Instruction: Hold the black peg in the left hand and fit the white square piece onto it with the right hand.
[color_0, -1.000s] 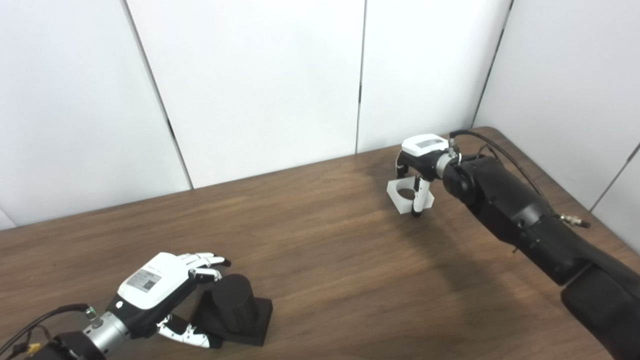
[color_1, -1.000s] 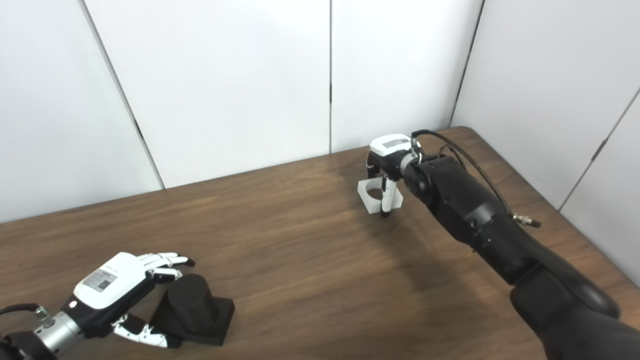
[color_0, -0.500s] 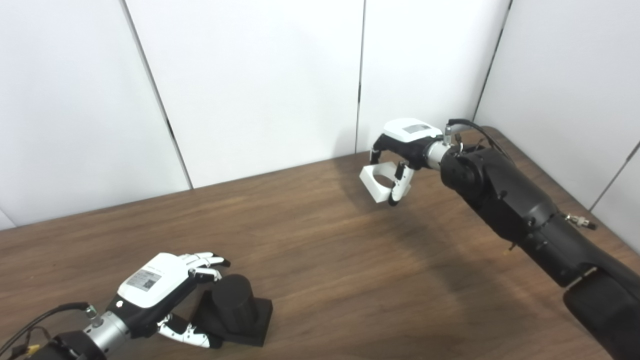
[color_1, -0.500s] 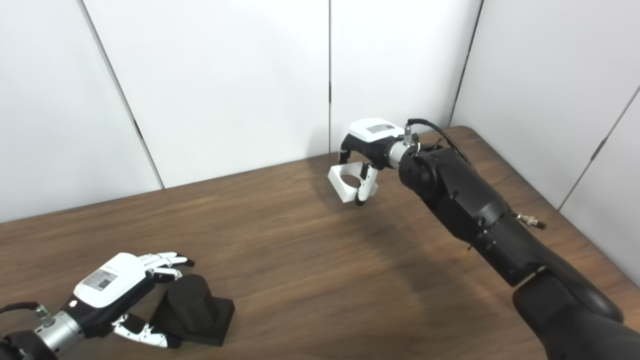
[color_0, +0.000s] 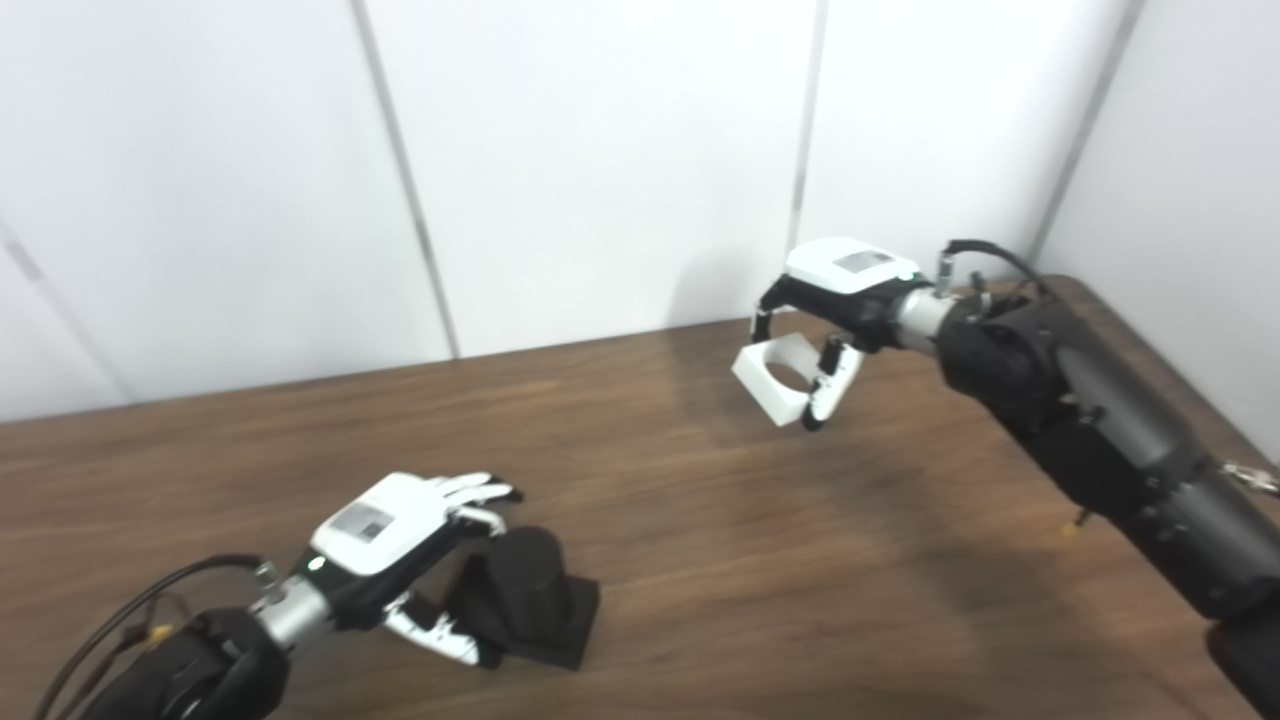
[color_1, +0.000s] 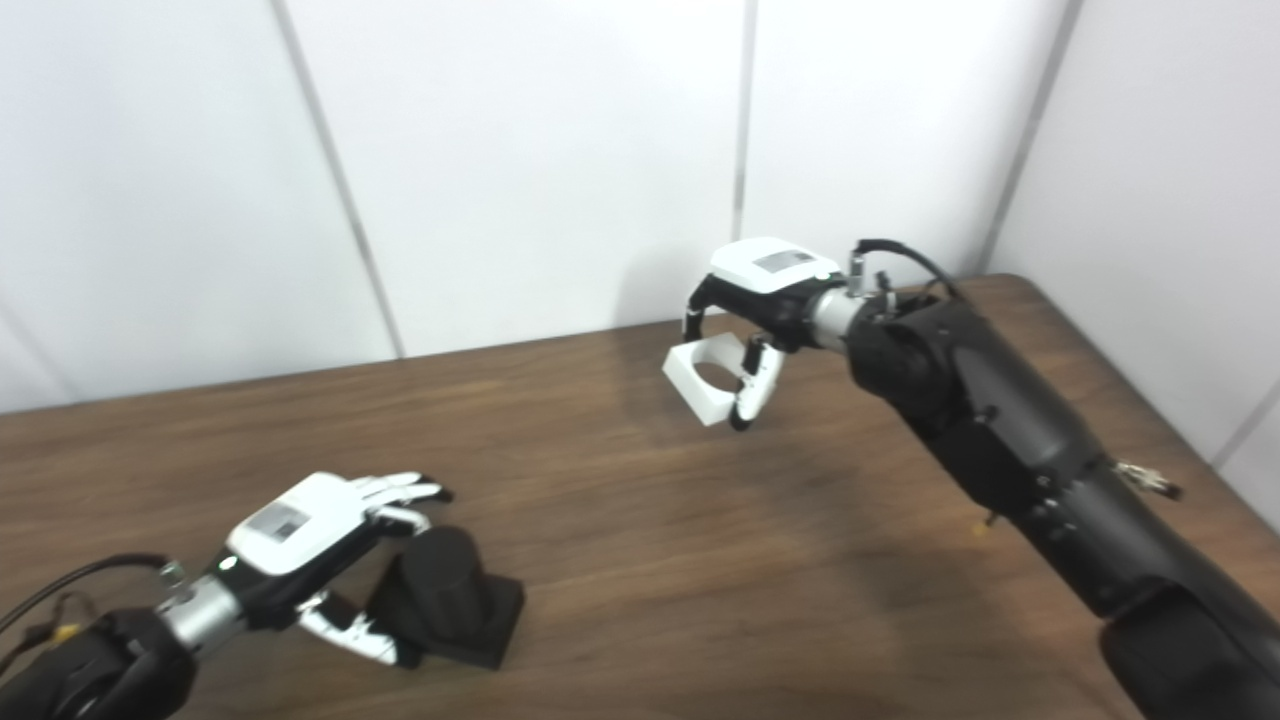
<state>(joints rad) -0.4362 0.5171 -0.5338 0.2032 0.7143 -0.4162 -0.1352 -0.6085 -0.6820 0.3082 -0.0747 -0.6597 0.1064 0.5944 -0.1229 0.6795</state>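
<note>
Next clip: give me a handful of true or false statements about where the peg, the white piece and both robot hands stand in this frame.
1. The right robot hand holds the white square piece above the table. True.
2. The white piece already sits on the black peg. False: they are far apart, the peg at the near left.
3. The black peg stands on the table on its square base. True.
4. The left robot hand has lifted the peg clear of the table. False: its fingers are spread around the peg, which rests on the table.
</note>
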